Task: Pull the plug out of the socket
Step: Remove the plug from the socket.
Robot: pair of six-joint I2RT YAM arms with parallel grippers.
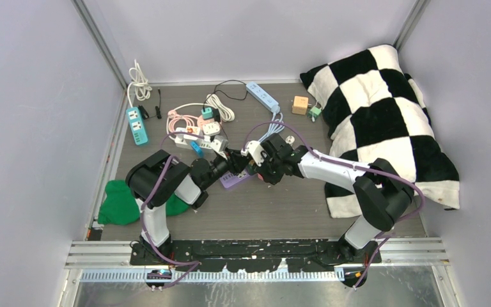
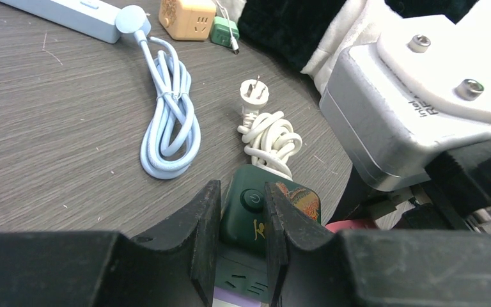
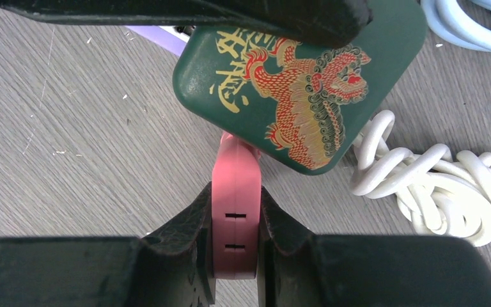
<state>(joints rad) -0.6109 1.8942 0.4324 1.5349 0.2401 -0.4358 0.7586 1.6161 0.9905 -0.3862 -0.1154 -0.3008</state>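
While the left tool (image 2: pixel 241 199) clenches a dark green socket block (image 2: pixel 250 224) printed with a red-and-gold dragon, the right tool (image 3: pixel 235 203) is clamped on a pink plug (image 3: pixel 234 169) whose far end meets the block's edge, mid-surface between the two arms. Just beside the block lies a coiled white cable (image 2: pixel 270 139), its pronged end free. Past it a looped pale-blue cable (image 2: pixel 169 121) runs to a pale-blue power strip (image 1: pixel 262 96), near an orange cube adapter (image 2: pixel 187 16). A purple strip (image 1: pixel 233 181) lies under the block. More strips and a pink cord (image 1: pixel 178 115) cluster at the back left beside a teal strip (image 1: pixel 137 125). A checkered pillow (image 1: pixel 383 109) crowds the right side and a green cloth (image 1: pixel 118 201) the left of the grey wood-grain surface (image 1: pixel 262 211), walled in pale panels (image 1: pixel 32 96).
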